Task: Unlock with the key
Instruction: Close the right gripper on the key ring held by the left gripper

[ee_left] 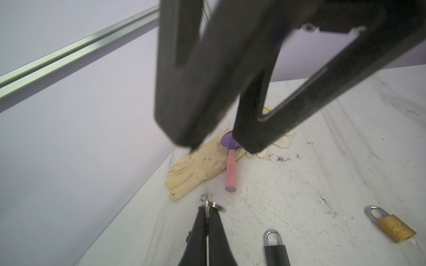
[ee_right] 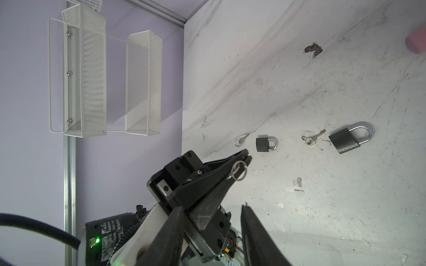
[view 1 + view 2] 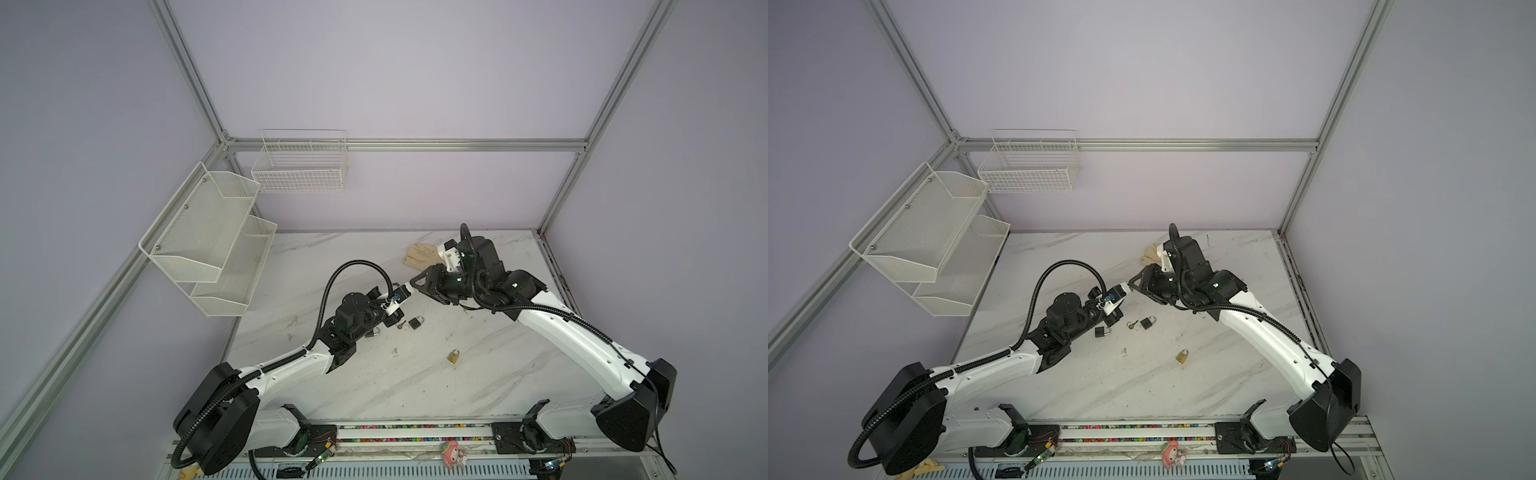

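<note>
Right wrist view gives the best look: the left fingers (image 2: 219,177) are clamped tight on the key (image 2: 233,172), its ring (image 2: 241,171) dangling free. It is held up off the worktop (image 2: 322,207), off to one side of the centre padlock (image 2: 344,140) and not at it yet. The right fingers (image 1: 182,103) stand part-way apart with nothing in them, hovering close to that key. My worry is that only a sliver of key shows past the grip, so a mid-air pass could let it slip and drop. A wrong match is the other trap. A loose key (image 2: 312,139) lies just beside the centre padlock, and a second black padlock (image 2: 265,144) with a third key (image 2: 241,140) sits farther off. A brass padlock (image 3: 453,356) lies apart, towards the robot's base. Nothing steadies the centre padlock, so it may skid when pushed. On the walls, well away from it, the mesh rack (image 3: 199,224) and wire basket (image 3: 299,174) both look empty.
</note>
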Robot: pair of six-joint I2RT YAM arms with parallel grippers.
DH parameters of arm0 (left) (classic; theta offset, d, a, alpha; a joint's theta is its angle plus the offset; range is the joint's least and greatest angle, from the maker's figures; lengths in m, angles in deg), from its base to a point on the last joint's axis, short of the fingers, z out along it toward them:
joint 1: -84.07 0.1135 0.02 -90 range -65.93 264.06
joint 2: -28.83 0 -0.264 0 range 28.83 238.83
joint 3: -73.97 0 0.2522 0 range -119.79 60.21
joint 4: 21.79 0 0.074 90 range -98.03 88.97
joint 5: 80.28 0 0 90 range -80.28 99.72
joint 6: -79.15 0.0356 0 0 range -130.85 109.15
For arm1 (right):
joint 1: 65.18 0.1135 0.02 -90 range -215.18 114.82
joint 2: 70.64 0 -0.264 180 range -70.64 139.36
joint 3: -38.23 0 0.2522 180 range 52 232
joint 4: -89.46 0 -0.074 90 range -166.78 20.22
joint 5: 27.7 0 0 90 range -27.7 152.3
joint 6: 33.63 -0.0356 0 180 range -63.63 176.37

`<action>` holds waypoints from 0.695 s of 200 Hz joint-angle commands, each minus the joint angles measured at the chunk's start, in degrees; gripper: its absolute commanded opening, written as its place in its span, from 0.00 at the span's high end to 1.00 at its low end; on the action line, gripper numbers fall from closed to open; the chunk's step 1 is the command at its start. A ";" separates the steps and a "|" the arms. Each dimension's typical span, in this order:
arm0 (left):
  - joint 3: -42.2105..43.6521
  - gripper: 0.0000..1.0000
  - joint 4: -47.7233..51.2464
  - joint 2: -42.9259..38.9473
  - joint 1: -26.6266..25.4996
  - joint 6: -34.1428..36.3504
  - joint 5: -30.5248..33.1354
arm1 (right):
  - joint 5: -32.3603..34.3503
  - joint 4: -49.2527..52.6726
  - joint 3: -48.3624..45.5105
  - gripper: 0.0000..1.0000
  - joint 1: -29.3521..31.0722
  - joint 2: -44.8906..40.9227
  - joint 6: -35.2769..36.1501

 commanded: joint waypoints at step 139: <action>-5.12 1.00 -6.30 1.56 0.02 5.72 -1.39 | 2.85 -0.27 3.10 0.72 0.50 4.58 -5.03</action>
